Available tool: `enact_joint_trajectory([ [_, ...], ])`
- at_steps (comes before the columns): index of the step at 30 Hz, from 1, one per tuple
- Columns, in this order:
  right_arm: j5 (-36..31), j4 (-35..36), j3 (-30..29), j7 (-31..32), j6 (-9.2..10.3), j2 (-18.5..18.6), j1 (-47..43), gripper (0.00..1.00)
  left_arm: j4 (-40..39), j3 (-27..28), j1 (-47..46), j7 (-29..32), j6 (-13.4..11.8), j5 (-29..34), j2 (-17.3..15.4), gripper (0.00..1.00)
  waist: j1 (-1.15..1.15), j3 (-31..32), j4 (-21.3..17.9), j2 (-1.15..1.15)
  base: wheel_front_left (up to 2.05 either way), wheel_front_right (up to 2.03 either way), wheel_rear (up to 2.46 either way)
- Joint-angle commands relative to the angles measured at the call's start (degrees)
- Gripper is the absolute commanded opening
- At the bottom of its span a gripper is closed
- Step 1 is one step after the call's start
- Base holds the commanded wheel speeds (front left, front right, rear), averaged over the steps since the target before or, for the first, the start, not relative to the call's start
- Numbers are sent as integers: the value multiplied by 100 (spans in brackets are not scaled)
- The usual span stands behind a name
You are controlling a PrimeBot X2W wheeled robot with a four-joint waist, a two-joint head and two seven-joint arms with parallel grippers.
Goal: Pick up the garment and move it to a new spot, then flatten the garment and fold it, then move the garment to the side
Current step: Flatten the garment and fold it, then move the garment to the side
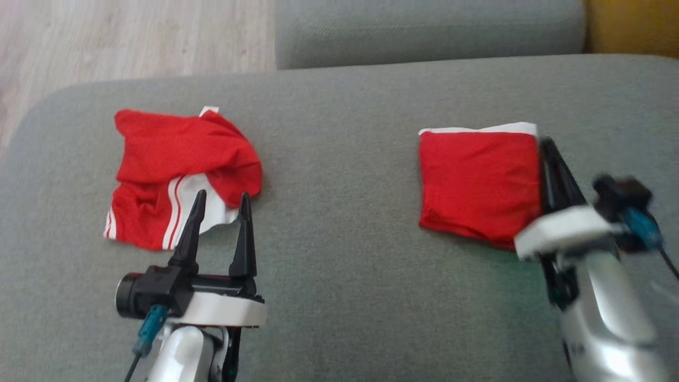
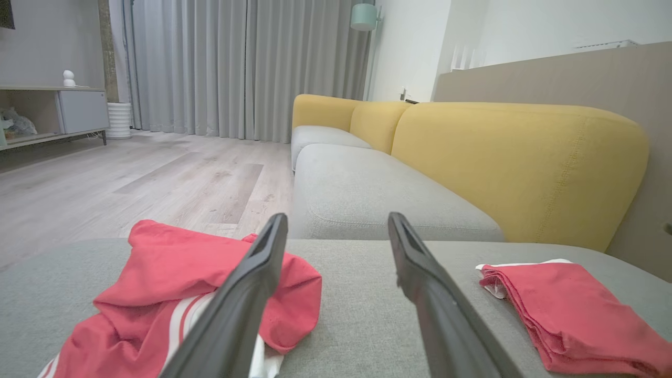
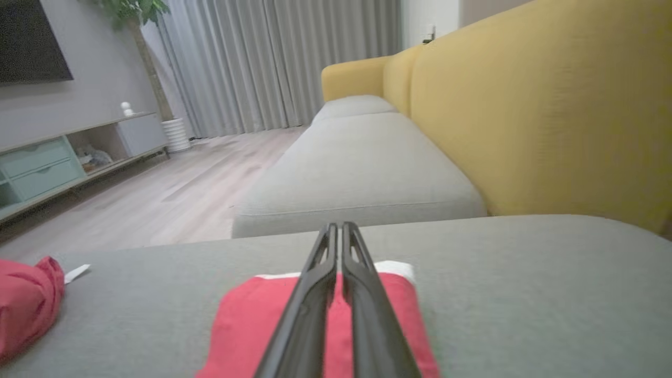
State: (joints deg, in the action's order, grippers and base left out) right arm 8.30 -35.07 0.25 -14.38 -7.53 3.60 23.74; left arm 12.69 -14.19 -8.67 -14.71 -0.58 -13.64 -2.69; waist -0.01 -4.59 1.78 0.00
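Garment A (image 1: 180, 170) — red with white stripes, crumpled, lying on the left part of the grey sofa cushion (image 1: 339, 159). Garment B (image 1: 477, 180) — red with a white strip along its far edge, folded into a flat square, on the right part of the same cushion, well apart from Garment A. Left end effector (image 1: 223, 195) — fingers spread wide and holding nothing, tips above the near edge of Garment A. Right end effector (image 1: 546, 142) — fingers pressed together with nothing between them, lying along the right edge of Garment B; whether they touch it cannot be told. Yellow backrest (image 2: 514, 168) behind; wood floor (image 1: 132, 37) to the left.
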Motion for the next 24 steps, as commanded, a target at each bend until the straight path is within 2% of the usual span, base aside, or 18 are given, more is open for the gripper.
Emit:
enact_joint_trajectory([
  [1,-88,264,76,-61,4,-40,-73,85,-199,227,-77,-29,-40,-28,-19,100,1,92,-67,0,0,0,0],
  [2,-160,419,8,-61,4,-47,-251,100,-192,231,-42,-29,-41,-38,-19,100,1,132,-77,0,0,0,0],
  [6,-171,850,-200,-61,4,-67,-892,100,-151,241,125,-29,-45,-59,-19,100,1,260,-94,0,0,0,0],
  [13,184,1226,-8,-62,4,-70,-1588,100,-84,282,425,-29,-64,-51,-19,100,1,374,-129,0,0,0,0],
  [24,27,1222,-166,84,4,-71,-1251,100,-145,257,233,-29,-33,3,-19,100,1,32,-18,0,0,0,0],
])
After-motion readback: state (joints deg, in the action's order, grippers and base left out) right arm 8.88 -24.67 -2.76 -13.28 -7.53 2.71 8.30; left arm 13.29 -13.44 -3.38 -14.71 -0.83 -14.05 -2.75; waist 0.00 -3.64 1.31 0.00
